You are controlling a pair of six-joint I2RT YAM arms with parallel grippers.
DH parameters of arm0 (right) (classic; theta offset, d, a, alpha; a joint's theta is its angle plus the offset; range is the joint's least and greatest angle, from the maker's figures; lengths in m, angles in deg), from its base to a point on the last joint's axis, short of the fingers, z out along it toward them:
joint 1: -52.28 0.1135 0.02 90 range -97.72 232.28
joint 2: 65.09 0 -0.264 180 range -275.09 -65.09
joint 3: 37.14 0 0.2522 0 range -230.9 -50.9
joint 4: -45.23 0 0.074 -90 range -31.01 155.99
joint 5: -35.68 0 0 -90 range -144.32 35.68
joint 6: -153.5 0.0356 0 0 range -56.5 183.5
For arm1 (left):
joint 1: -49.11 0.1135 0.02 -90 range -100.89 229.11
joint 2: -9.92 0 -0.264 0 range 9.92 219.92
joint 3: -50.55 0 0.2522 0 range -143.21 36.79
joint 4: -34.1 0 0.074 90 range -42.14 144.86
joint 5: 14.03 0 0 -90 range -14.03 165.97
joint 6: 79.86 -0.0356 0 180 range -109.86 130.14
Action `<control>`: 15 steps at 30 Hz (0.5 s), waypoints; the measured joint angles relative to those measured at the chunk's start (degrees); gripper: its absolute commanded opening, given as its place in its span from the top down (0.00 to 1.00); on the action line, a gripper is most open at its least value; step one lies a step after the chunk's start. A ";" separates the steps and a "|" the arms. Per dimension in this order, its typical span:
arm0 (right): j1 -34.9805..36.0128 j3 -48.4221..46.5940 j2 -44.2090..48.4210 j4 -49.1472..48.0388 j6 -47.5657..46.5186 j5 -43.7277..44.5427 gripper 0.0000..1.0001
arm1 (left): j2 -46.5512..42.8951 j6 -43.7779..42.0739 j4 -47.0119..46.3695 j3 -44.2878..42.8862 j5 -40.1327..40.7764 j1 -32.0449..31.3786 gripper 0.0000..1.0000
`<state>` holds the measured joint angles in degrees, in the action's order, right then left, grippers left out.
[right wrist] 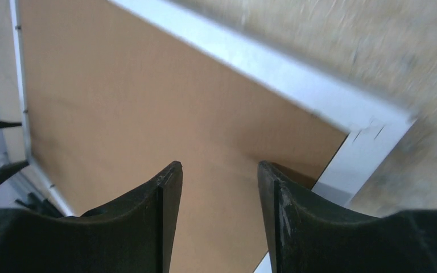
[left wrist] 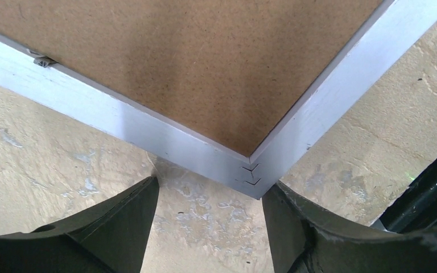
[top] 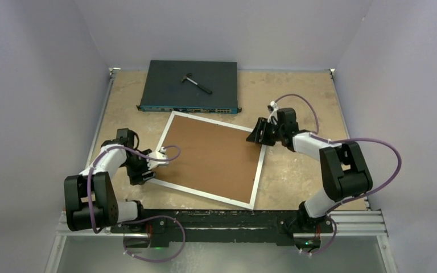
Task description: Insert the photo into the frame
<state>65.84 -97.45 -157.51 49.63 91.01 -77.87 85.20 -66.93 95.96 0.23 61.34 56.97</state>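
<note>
The frame (top: pixel 205 195) lies flat mid-table, its white border around a brown backing board (top: pixel 210 156) that faces up. The photo is hidden. My left gripper (top: pixel 148 170) is low at the frame's near-left corner. In the left wrist view the gripper (left wrist: pixel 210 190) is open and the corner of the frame (left wrist: pixel 165 142) points into the gap, close to the right finger (left wrist: pixel 296 227). My right gripper (top: pixel 257 135) hovers at the far-right corner. In the right wrist view it (right wrist: pixel 219 168) is open above the backing board (right wrist: pixel 148 102), nothing between its fingers, with the frame's border (right wrist: pixel 273 74) beyond.
A dark flat network switch box (top: pixel 170 91) sits at the back of the table with a small black-handled tool (top: pixel 196 83) on top. Grey walls close in the left, right and back. A metal rail (top: pixel 227 227) runs along the near edge.
</note>
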 measured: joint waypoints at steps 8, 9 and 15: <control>0.55 5.05 5.05 2.12 2.03 -0.04 0.32 | 2.60 -0.09 0.15 -2.23 -1.01 0.00 0.49; 0.61 5.03 6.34 3.98 2.01 1.18 0.30 | 2.49 -0.33 0.55 -2.23 -1.18 -0.02 0.50; 0.63 5.22 19.61 13.68 3.69 10.32 0.28 | 1.95 -0.63 2.64 -2.10 -2.69 -0.83 0.58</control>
<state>66.48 -92.23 -137.91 63.31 94.70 -67.56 87.15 -67.57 98.60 -1.87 58.65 56.13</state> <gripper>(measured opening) 0.719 0.450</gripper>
